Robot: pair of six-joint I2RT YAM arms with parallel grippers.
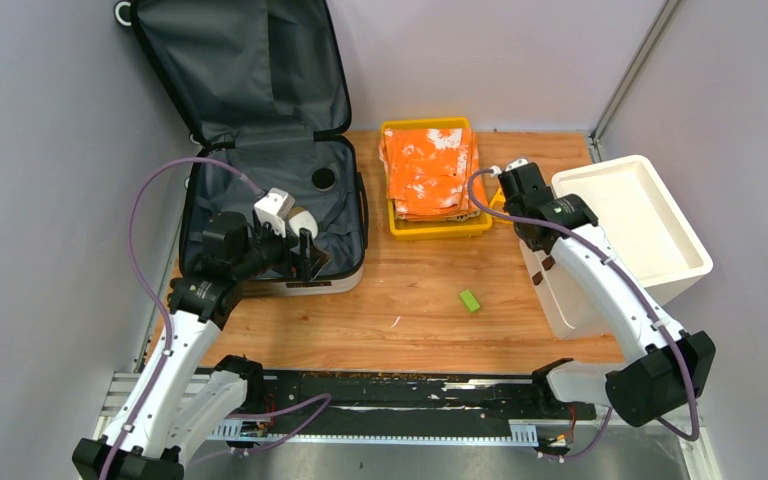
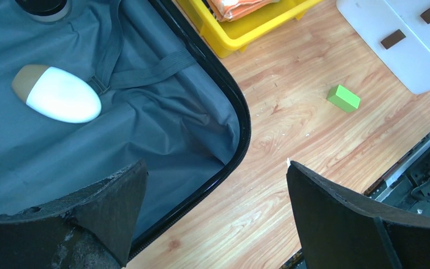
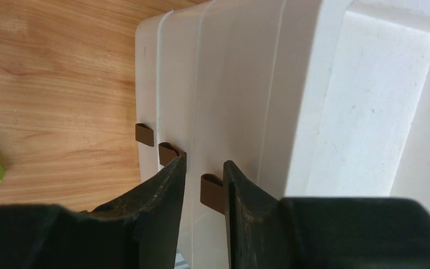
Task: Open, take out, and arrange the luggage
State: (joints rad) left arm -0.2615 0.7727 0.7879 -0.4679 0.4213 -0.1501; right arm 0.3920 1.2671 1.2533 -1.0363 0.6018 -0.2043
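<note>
The luggage point(image 1: 260, 110) lies open at the table's left, its lid leaning up against the back wall and its dark grey lining point(image 2: 145, 129) showing. Inside lie a white egg-shaped item with a tan end point(image 2: 61, 94) and a black round item point(image 1: 323, 179). My left gripper point(image 1: 307, 258) is open and empty; it hovers over the case's near right rim point(image 2: 217, 171), one finger over the lining and one over the wood. My right gripper point(image 1: 527, 238) hangs beside the white foam box, nearly shut with a narrow gap point(image 3: 203, 168), holding nothing.
A yellow tray point(image 1: 435, 228) with folded orange cloth point(image 1: 430, 170) stands at the back middle. The white foam box point(image 1: 580, 178) stands at the right, with brown clips point(image 3: 211, 190) on its wall. A small green block point(image 1: 470, 300) lies on the wood.
</note>
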